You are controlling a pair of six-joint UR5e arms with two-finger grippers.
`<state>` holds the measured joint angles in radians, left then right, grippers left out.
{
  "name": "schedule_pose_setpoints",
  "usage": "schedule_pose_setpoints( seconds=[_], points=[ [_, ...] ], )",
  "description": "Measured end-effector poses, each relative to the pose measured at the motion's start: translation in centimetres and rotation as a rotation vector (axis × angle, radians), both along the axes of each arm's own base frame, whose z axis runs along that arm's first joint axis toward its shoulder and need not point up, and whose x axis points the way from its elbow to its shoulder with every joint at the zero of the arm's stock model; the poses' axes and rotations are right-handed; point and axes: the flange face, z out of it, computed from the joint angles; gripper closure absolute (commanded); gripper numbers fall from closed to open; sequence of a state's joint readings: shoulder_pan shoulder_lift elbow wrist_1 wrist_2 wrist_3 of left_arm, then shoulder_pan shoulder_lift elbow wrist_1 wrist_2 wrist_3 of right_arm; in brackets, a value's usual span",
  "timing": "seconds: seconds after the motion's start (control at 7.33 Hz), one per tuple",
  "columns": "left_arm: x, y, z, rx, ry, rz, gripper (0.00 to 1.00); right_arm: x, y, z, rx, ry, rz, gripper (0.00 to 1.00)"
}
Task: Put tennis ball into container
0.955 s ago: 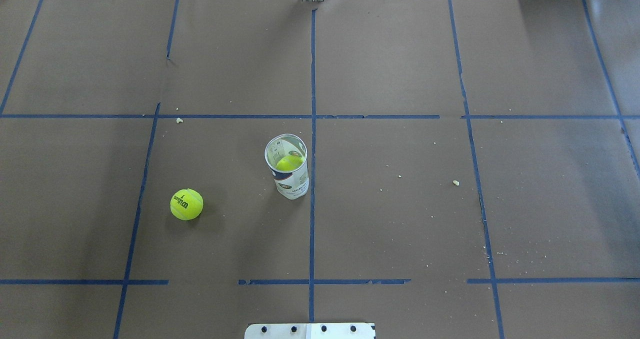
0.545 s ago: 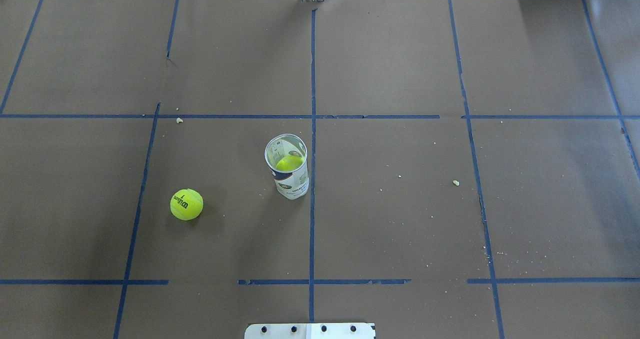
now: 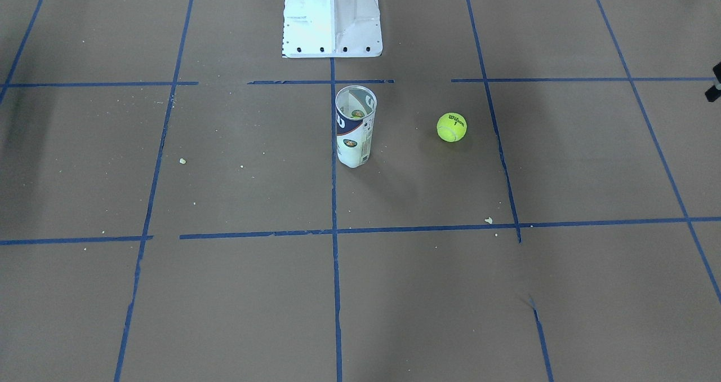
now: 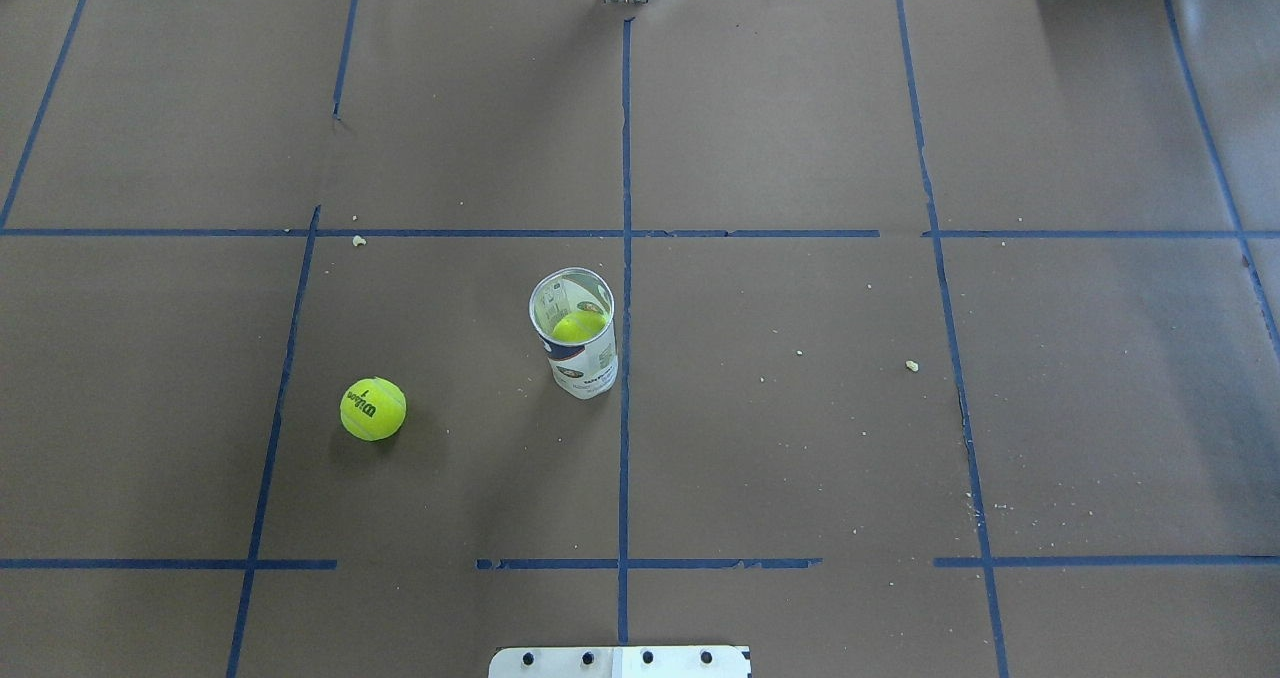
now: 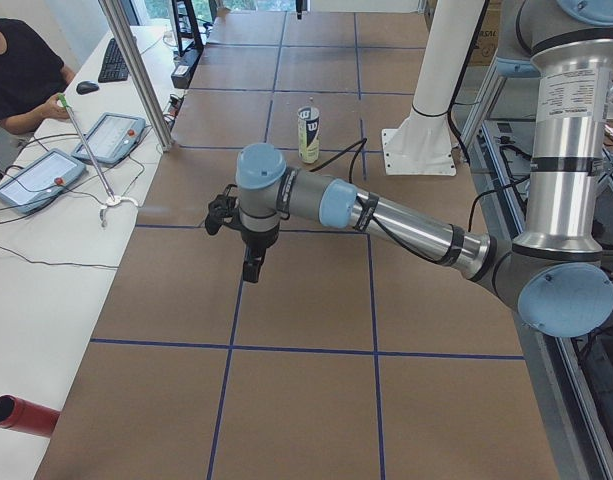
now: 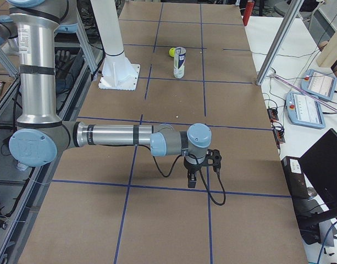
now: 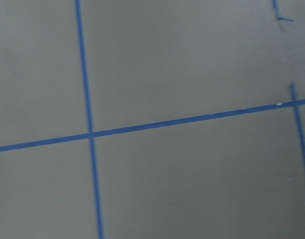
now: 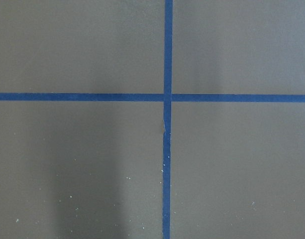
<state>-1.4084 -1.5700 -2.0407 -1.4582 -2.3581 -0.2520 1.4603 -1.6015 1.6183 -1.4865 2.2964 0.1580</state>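
The tennis ball [image 4: 373, 409] lies loose on the brown paper, Wilson lettering up, also seen in the front view [image 3: 452, 127]. To its right stands the container [image 4: 575, 338], upright and open-topped [image 3: 355, 125], with a second yellow-green ball [image 4: 578, 326] inside. My left gripper [image 5: 250, 268] hangs above the table, well short of the can [image 5: 308, 134]. At the table's other end my right gripper [image 6: 192, 180] hovers, far from the can [image 6: 180, 61] and ball [image 6: 171, 52]. Both grippers are open. Both wrist views show only paper and blue tape.
The white pedestal [image 3: 332, 18] stands behind the can on the robot's side. Along the operators' side are a metal pole [image 5: 136, 75], control tablets [image 5: 111, 135], cables and a seated person [image 5: 21, 75]. A red cylinder [image 5: 21, 415] lies off the table's corner.
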Motion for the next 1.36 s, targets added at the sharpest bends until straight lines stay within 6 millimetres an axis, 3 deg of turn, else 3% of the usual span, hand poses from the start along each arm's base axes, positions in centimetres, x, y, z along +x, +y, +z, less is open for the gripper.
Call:
schedule_pose_setpoints(
  seconds=[0.27,0.55,0.82,1.09,1.36],
  points=[
    [9.3,0.5,-7.3,-0.086,0.039,-0.05,0.0,0.0,0.0,0.0,0.0,0.0,0.0,0.0],
    [18.7,-0.8,-11.8,-0.103,0.017,-0.063,0.0,0.0,0.0,0.0,0.0,0.0,0.0,0.0],
    [25.6,-2.6,-13.8,-0.094,-0.008,-0.033,0.0,0.0,0.0,0.0,0.0,0.0,0.0,0.0],
    [31.4,0.4,-15.3,-0.131,-0.008,-0.024,0.0,0.0,0.0,0.0,0.0,0.0,0.0,0.0],
    [36.2,4.1,-14.5,-0.187,-0.011,-0.057,0.0,0.0,0.0,0.0,0.0,0.0,-0.001,0.0]
  ],
)
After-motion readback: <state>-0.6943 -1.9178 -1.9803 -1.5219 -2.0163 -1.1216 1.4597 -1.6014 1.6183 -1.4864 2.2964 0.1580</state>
